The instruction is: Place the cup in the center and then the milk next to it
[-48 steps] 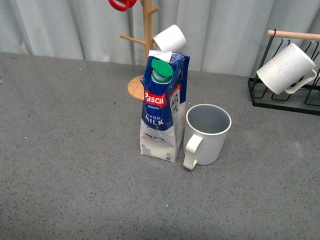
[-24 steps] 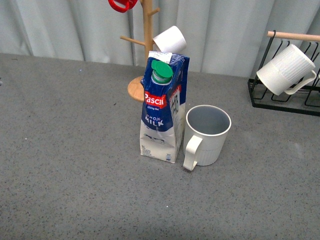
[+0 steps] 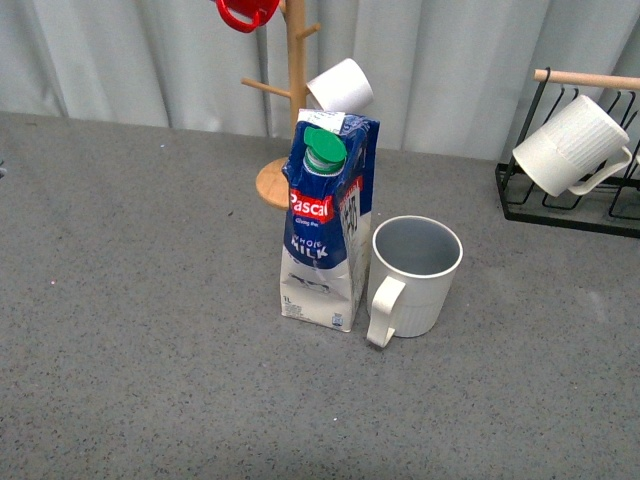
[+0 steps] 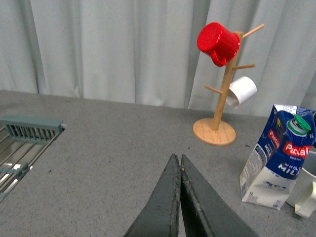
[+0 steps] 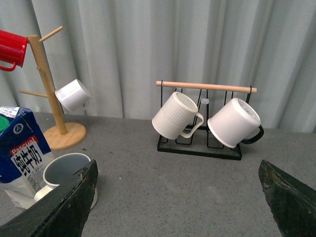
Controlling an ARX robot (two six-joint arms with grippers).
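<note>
The cup (image 3: pixel 415 275), a smooth white mug with a pale grey inside, stands upright mid-table with its handle toward me. The milk (image 3: pixel 325 230), a blue and white Pascual carton with a green cap, stands upright right beside it on its left, nearly touching. Neither gripper shows in the front view. In the left wrist view my left gripper (image 4: pixel 177 157) is shut and empty above bare table, with the milk (image 4: pixel 279 158) and the cup's edge (image 4: pixel 308 190) off to one side. In the right wrist view my right gripper (image 5: pixel 177 168) is wide open and empty; the cup (image 5: pixel 64 170) and the milk (image 5: pixel 22 153) lie by one finger.
A wooden mug tree (image 3: pixel 290 110) with a red mug (image 3: pixel 245 10) and a small white cup (image 3: pixel 340 85) stands behind the milk. A black wire rack (image 3: pixel 565 195) at the back right holds a finely ribbed white mug (image 3: pixel 570 145). A grey dish rack (image 4: pixel 19 143) lies far left.
The cup and the milk stand where they were. The front view has shifted very slightly.
</note>
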